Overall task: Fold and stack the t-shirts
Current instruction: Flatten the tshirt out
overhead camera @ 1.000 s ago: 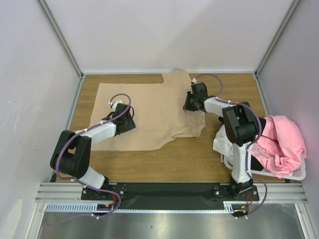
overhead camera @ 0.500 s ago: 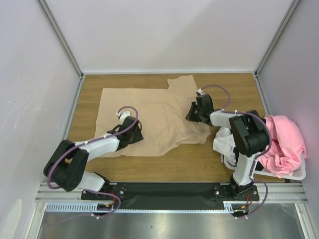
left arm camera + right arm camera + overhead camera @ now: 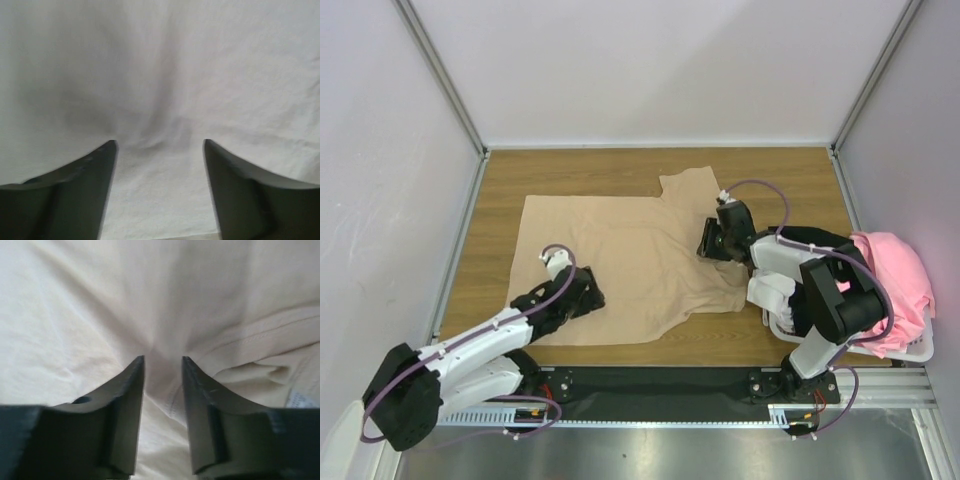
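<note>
The tan t-shirt [image 3: 620, 240] lies spread for folding — left gripper [image 3: 160, 144] wide above it, right gripper [image 3: 163, 359] narrow about a pucker, grip unclear — next, I judge, pinch an edge.

Both arms reach low. The left gripper [image 3: 582, 292] gapes wide; the right gripper [image 3: 712, 240] stands narrowly parted.

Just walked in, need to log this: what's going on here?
A beige t-shirt lies spread on the wooden table, not yet folded, both robot pincers down on it. The left pincer is open over its near part; the right pincer sits on puckered cloth at its right side, grip unclear. A pink shirt lies in the basket.
</note>
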You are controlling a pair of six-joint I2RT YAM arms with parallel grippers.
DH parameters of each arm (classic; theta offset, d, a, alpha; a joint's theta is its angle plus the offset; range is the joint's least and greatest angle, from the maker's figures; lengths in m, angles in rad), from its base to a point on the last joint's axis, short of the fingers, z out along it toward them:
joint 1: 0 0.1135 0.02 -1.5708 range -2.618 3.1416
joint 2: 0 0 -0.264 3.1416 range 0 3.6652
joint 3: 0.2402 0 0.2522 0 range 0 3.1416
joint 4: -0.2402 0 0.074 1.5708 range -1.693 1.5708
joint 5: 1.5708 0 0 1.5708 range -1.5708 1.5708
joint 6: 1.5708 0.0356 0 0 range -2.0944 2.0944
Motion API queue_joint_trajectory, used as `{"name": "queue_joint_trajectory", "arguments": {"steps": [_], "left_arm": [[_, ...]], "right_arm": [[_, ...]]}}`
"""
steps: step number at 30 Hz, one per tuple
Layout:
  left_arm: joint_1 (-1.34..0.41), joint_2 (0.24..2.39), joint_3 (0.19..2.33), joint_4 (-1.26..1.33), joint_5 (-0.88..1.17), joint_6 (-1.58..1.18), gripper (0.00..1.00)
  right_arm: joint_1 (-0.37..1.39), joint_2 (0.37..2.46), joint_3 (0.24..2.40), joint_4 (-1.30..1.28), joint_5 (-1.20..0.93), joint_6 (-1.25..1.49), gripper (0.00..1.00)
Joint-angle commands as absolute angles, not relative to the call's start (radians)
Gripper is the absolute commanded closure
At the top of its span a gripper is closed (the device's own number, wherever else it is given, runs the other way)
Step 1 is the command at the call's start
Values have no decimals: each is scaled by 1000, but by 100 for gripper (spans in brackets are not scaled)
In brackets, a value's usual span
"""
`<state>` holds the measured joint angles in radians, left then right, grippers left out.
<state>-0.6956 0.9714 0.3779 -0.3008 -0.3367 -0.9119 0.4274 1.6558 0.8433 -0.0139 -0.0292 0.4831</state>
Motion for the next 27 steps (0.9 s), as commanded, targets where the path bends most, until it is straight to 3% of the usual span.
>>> {"name": "queue_joint_trajectory", "arguments": {"steps": [1,2,4,5,8,12,17,27], "left_arm": [[-696,948,581,-374,-443,-835,15],[-690,959,622,-373,-462,-806,9],[-608,1024,741,-367,-436,-720,0],[-554,1061,779,-361,-345,-695,0],[-324,1210,920,-365,-218,-634,0],[-148,1434,1150,-439,-231,-574,1],[-14,1636,1328,-486,-221,-554,5],[87,1935,1509,-400,-290,-448,12]], "right_arm": [[388,1595,1035,-100,-51,422,55],[377,1601,1069,-115,-58,417,44],[338,1643,1196,-130,-95,399,33],[321,1664,1250,-161,-110,393,16],[261,1759,1420,-215,-138,393,1],[232,1841,1538,-299,-170,382,0],[229,1850,1522,-316,-150,368,0],[201,1931,1574,-296,-141,410,0]]}}
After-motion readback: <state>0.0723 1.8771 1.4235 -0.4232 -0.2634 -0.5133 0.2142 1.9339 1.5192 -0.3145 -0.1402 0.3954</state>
